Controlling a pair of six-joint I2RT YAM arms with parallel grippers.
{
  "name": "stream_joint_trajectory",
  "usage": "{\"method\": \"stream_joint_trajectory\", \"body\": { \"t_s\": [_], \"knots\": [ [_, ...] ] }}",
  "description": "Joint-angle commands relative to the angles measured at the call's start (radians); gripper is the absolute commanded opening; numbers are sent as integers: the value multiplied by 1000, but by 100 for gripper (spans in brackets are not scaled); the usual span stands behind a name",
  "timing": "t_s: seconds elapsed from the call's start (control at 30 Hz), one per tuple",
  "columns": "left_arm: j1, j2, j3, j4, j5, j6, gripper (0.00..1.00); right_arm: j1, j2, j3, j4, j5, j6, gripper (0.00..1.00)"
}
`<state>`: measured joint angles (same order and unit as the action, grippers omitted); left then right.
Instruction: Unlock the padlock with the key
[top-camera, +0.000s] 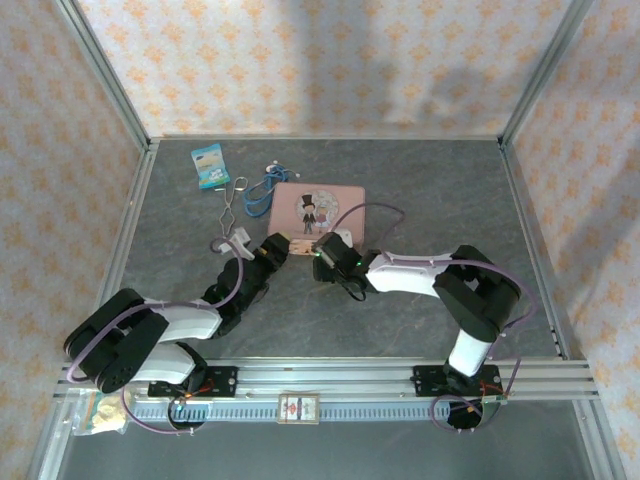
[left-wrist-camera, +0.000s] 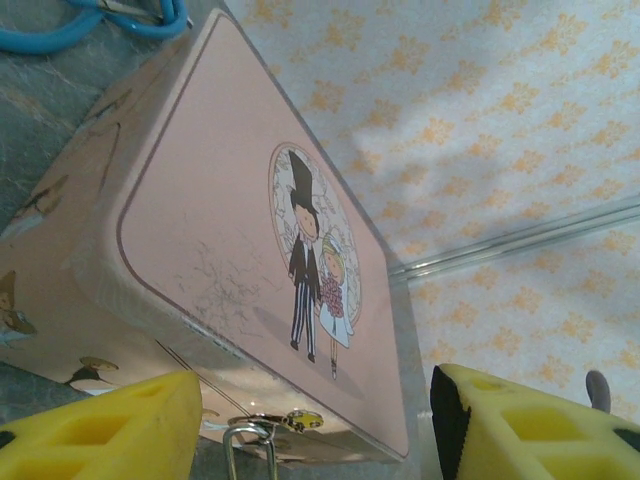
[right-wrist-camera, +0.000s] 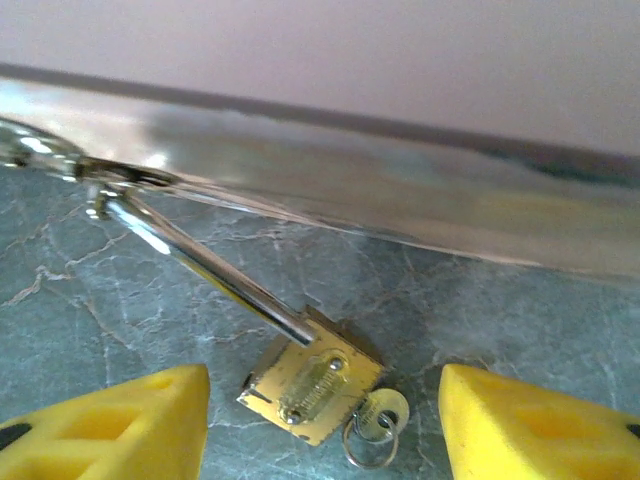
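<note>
Grey tabletop (right-wrist-camera: 120, 300); padlock (right-wrist-camera: 312, 388) perhaps touching tin (right-wrist-camera: 400, 190).

A grey, marbled stone-look worktop (top-camera: 430, 190) enclosed on three sides by papered walls.

The back wall (top-camera: 330, 60) and the two side walls (top-camera: 60, 150) carry pale cream wallpaper with a repeating orange floral motif. Slim silver metal frame posts (top-camera: 110, 75) rise slanting at the two far corners where the walls meet. A ribbed aluminium rail (top-camera: 350, 375) runs across the near edge of the worktop. The light is soft and even, with faint grey shadows (top-camera: 430, 90) on the back wall.
</note>
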<state>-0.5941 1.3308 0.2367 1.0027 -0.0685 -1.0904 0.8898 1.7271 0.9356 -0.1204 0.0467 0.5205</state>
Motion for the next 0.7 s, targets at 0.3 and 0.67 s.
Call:
{"method": "stream_joint_trajectory", "body": {
  "t_s": [0.3, 0.67],
  "knots": [
    [106, -156, -53, -102, -30, 86, 63, 18, 43, 40, -27, 31, 203, 55],
    [157, -262, -124, -140, -38, 100, 64, 21, 110, 72, -53, 118, 258, 57]
  ]
}}
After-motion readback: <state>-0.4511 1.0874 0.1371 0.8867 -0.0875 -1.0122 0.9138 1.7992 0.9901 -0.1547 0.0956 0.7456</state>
